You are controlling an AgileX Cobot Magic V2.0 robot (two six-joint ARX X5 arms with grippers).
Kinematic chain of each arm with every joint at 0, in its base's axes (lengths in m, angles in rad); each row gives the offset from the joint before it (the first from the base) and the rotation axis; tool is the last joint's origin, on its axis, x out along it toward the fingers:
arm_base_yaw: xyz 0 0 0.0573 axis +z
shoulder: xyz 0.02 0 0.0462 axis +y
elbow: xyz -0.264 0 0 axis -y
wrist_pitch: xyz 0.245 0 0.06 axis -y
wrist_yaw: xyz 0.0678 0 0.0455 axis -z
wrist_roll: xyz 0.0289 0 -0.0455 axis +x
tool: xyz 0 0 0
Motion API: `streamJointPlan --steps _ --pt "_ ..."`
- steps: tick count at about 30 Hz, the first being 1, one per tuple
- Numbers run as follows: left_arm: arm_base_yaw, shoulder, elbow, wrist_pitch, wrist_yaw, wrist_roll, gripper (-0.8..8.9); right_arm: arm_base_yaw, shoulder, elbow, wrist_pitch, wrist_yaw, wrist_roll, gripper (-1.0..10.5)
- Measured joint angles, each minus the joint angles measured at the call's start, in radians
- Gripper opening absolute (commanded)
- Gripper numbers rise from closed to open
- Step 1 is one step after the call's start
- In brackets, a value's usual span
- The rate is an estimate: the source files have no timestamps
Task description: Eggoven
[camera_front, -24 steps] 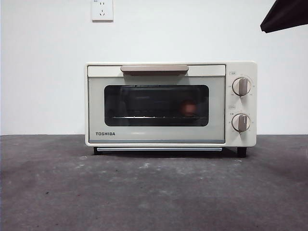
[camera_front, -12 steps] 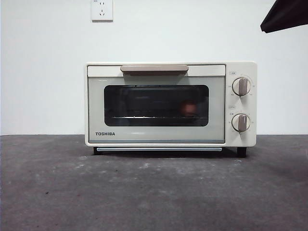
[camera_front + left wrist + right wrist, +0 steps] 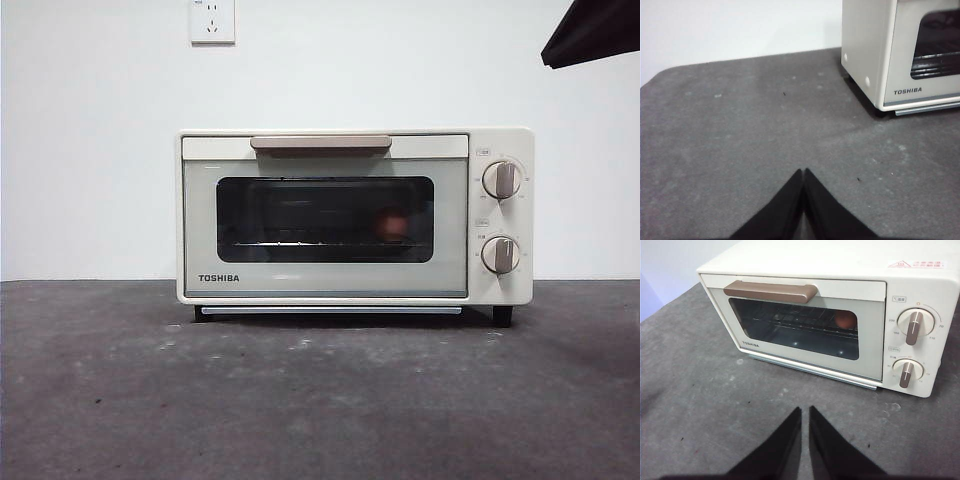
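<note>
Sitting on the wire rack behind the glass, toward the knob side, the egg (image 3: 393, 225) shows as a small reddish-brown blur; the right wrist view catches it too, rounded and smooth against the thin metal bars. Around it, the oven (image 3: 355, 215) stands shut: a cream, boxy shell with soft corners, a dark glass window (image 3: 325, 219), a flat tan handle (image 3: 321, 143) across the top of the door and two round knobs (image 3: 501, 180) stacked beside it, each with a tan grip bar. It rests on short dark feet on a grey, mottled, matte surface (image 3: 300, 400), with a plain white wall behind and a wall socket (image 3: 212, 20) high up.

And both arms are off the job! The right gripper (image 3: 804, 411) hangs in front of the door, well clear, jaws drawn nearly together with only a slit between them, nothing held. The left gripper (image 3: 803, 172) hovers over bare surface off to the oven's plain side, jaws pressed tip to tip, empty.

By my read, egg in and door closed, the work looks essentially finished. If anything remains, it calls for keeping both arms back from that smooth handle and avoiding any nudge to the light box, since a round egg on open bars could roll.
</note>
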Motion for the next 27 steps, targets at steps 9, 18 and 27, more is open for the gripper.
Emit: streamJointPlan --steps 9,18,27 --pt "0.0 0.0 0.0 0.001 0.0 0.0 0.07 0.0 0.0 0.0 0.0 0.0 0.0 0.0" --pt "0.0 0.0 0.0 0.001 0.0 0.0 0.07 0.0 0.0 0.0 0.0 0.0 0.0 0.0" --pt "0.0 0.0 0.0 0.002 0.0 0.0 0.08 -0.062 -0.084 0.0 -0.02 0.018 -0.023 0.0"
